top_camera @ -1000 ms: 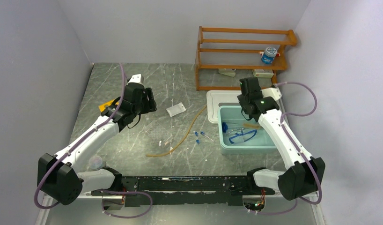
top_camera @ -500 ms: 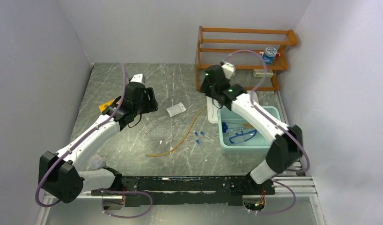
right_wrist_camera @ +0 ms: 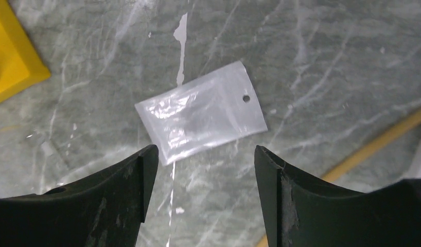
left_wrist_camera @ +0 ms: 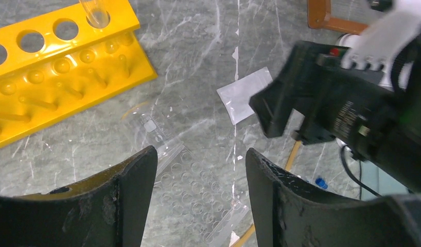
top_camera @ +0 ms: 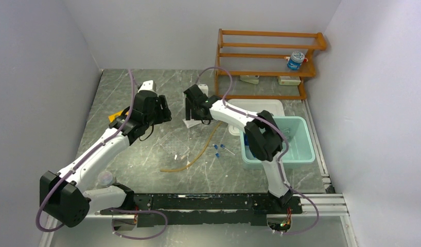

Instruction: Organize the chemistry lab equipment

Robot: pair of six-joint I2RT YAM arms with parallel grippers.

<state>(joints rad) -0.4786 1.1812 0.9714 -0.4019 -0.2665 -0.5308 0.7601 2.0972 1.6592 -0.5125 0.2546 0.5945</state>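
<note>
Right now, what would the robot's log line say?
right tool: open, above white packet | white packet: flat on table | left tool: open, above clear tray

Layout from above. A rack [left_wrist_camera: 54,72] is placed at the far left, with a tray [left_wrist_camera: 192,199] just beside it, nearer and to its right. A packet [right_wrist_camera: 200,119] lies right of both. A hose [top_camera: 200,153] runs nearward from there, with small tubes [top_camera: 217,150] to its right. A tub [top_camera: 301,161] stands at the right, and a shelf [top_camera: 260,55] is set behind it.

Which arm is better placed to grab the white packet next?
Right. The right hand, open, hangs directly above the white packet; the left hand is over the clear tray, farther off.
</note>
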